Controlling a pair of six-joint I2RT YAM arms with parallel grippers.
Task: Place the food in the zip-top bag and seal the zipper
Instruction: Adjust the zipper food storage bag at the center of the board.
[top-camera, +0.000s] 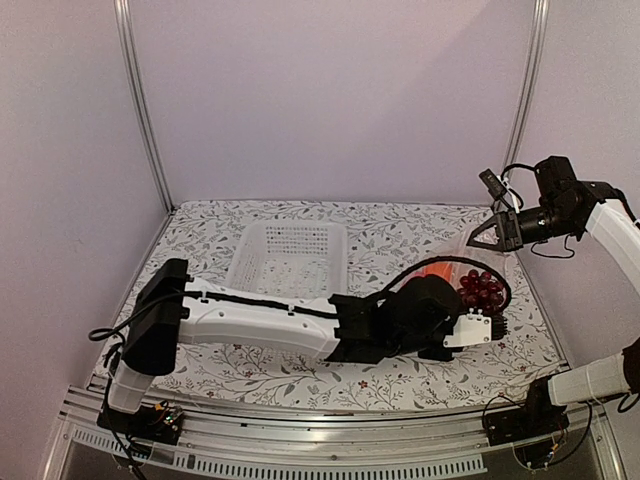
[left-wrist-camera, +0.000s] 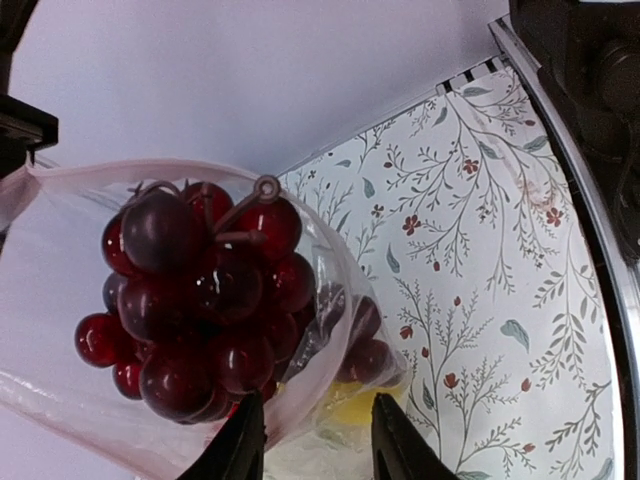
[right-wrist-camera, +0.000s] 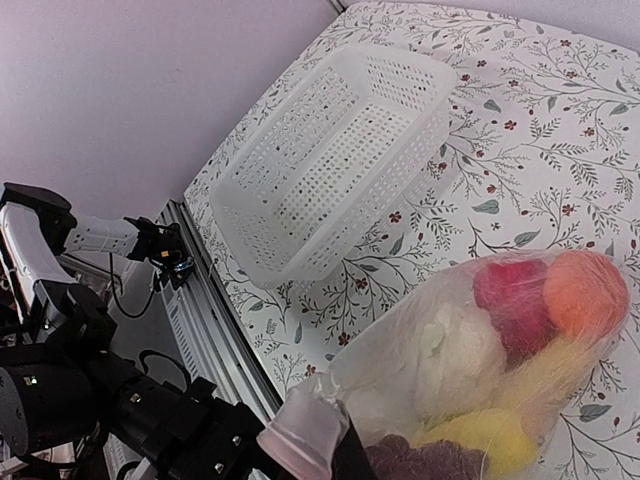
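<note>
Two arms are working over the table (top-camera: 250, 375), and each thing is showing as a single piece: one perforated white basket (right-wrist-camera: 330, 150), one zip-top bag (right-wrist-camera: 400, 370), one dark red-purple grape bunch (left-wrist-camera: 200, 300), one orange round fruit (right-wrist-camera: 585, 290), one red pepper (right-wrist-camera: 515, 300) and one white cauliflower (right-wrist-camera: 455, 350). One yellow piece (right-wrist-camera: 470, 440) is showing clearly. Whether the paler yellow patch beside it is a second piece, I cannot tell.

A white cloth printed with grey leaves and small red flowers is covering the table. Plain pale walls (top-camera: 330, 90) are closing it in on three sides, two metal posts (top-camera: 140, 100) are standing at the back corners, and a metal rail (top-camera: 300, 425) is running along the near edge.

The bag is sitting at the right side of the table, well apart from the basket. It is looking clear, crinkled and soft, bulging around the food packed inside it. The grapes are lying at its near end, glossy, with a brown looped stem.

The right pincer (top-camera: 478, 240) is clamping a bunched edge of the bag and holding it up off the table. The left pincer (left-wrist-camera: 317, 405) is standing with its fingers apart just beside the grapes, with bag film and yellow showing in the gap.
</note>
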